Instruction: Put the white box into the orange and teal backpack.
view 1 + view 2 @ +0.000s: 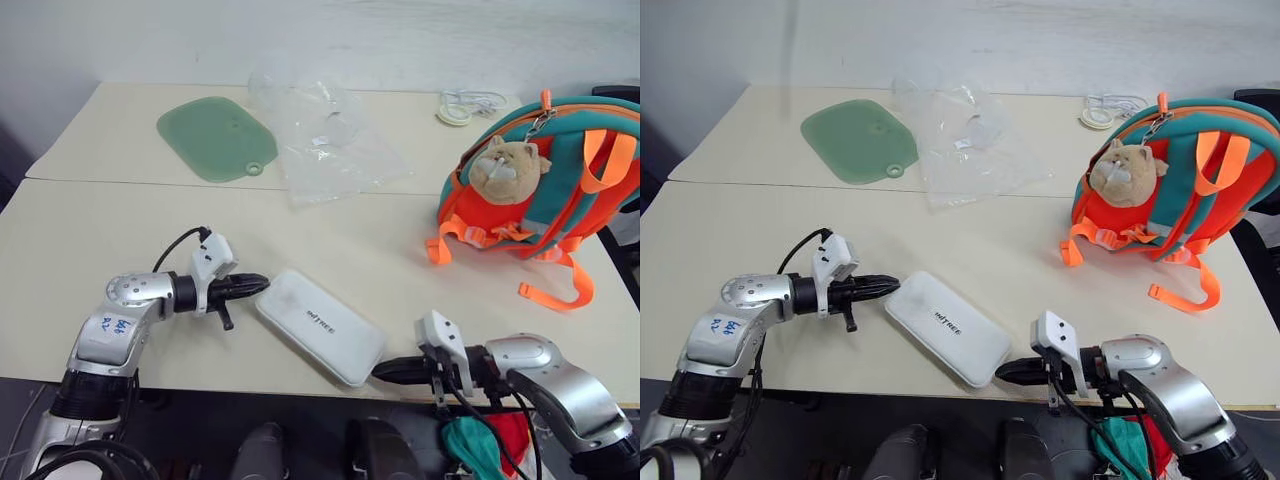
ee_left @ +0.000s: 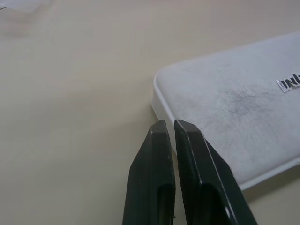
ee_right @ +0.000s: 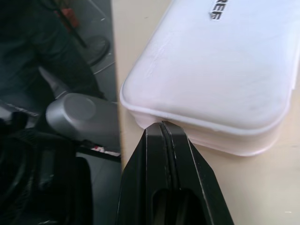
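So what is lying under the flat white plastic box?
The flat white plastic box lies on the beige table, near its front edge. Bare tabletop shows all around it. Whatever might sit directly beneath the box is covered by it and cannot be seen.

backpack (image 1: 560, 180) — right side cut off

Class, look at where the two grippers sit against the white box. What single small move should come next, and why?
Probably push the near right end of the white box back with the right gripper, to turn it straight across. The left gripper and the right gripper are both shut, tips at opposite ends of the box, which lies flat on the table, far from the backpack.
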Controlling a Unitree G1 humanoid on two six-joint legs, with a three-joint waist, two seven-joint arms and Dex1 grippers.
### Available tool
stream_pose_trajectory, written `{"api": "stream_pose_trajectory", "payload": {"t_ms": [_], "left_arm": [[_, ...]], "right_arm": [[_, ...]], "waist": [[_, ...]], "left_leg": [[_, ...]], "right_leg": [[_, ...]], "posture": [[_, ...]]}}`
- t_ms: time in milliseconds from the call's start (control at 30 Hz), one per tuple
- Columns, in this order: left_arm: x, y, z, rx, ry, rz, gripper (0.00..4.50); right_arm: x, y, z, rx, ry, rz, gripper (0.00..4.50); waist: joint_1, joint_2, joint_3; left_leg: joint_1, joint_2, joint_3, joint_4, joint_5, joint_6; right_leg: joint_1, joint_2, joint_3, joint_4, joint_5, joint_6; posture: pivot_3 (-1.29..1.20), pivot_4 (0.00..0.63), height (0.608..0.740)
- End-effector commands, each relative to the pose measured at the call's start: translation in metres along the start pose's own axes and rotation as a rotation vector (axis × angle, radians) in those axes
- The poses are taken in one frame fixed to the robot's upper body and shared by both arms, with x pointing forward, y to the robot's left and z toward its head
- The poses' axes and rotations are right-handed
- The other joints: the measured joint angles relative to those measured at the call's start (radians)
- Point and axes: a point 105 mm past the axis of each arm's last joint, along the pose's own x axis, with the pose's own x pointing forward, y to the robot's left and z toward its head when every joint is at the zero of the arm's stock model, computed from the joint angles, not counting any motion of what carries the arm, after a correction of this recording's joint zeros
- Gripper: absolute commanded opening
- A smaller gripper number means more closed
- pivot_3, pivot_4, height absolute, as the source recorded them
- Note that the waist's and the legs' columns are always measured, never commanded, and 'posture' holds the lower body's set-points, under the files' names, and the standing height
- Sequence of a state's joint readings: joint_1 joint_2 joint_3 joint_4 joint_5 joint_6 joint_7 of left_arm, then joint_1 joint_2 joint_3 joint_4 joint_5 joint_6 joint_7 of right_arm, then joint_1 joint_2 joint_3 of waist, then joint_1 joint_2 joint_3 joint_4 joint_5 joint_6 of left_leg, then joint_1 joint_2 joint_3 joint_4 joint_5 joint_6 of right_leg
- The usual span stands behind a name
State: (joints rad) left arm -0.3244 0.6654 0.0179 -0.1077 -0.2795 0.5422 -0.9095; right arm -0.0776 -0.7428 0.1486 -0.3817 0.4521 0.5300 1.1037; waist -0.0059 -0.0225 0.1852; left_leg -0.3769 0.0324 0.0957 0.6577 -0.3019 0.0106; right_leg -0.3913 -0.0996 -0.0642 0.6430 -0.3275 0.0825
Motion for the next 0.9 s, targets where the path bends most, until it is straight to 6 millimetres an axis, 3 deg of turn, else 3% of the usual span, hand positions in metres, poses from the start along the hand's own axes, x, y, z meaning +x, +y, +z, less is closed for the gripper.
{"api": "stream_pose_trajectory", "payload": {"t_ms": [33, 300, 533, 667, 833, 900], "left_arm": [[0.006, -0.018, -0.014, -0.068, 0.028, -0.053, 0.28], [0.012, -0.033, -0.014, -0.139, -0.010, -0.050, 0.28], [0.007, -0.030, -0.013, -0.161, -0.039, 0.015, 0.28], [-0.012, -0.025, -0.008, -0.194, -0.060, 0.042, 0.28], [-0.048, -0.004, -0.003, -0.265, -0.058, 0.093, 0.28], [-0.061, 0.000, -0.004, -0.319, -0.033, 0.076, 0.66]], "right_arm": [[-0.003, -0.016, 0.017, -0.083, -0.047, -0.087, 0.00], [-0.008, -0.037, 0.025, -0.110, -0.070, -0.159, 0.00], [-0.019, -0.054, 0.014, -0.125, -0.007, -0.215, 0.00], [-0.036, -0.073, 0.007, -0.141, 0.026, -0.301, 0.00], [-0.051, -0.076, 0.004, -0.146, 0.041, -0.310, 0.00], [-0.055, -0.076, 0.003, -0.146, 0.042, -0.309, 0.00]], "waist": [[0.000, 0.000, 0.000], [0.002, 0.000, 0.000], [0.003, 0.000, 0.000], [0.002, 0.000, 0.000], [0.002, 0.000, 0.000], [0.001, 0.000, 0.000]], "left_leg": [[0.000, 0.000, 0.000, 0.000, 0.000, 0.000], [0.001, 0.000, 0.000, 0.000, 0.000, 0.000], [0.002, 0.000, 0.000, -0.001, 0.000, 0.000], [0.002, -0.001, 0.000, -0.001, -0.001, 0.000], [0.000, -0.001, 0.000, -0.003, 0.000, -0.001], [0.001, -0.001, 0.000, -0.004, 0.000, -0.001]], "right_leg": [[0.000, 0.000, 0.000, 0.000, 0.000, 0.000], [0.001, 0.000, 0.000, 0.000, 0.000, 0.000], [0.002, -0.001, 0.000, -0.001, 0.000, 0.000], [0.002, -0.001, 0.000, -0.001, 0.000, 0.000], [0.000, -0.001, 0.000, -0.002, 0.000, 0.000], [0.000, -0.001, 0.000, -0.002, 0.000, 0.000]], "posture": [[0.00, 0.150, 0.740], [0.00, 0.150, 0.740], [0.00, 0.150, 0.740], [0.00, 0.150, 0.740], [0.00, 0.150, 0.740], [0.00, 0.150, 0.740]]}}
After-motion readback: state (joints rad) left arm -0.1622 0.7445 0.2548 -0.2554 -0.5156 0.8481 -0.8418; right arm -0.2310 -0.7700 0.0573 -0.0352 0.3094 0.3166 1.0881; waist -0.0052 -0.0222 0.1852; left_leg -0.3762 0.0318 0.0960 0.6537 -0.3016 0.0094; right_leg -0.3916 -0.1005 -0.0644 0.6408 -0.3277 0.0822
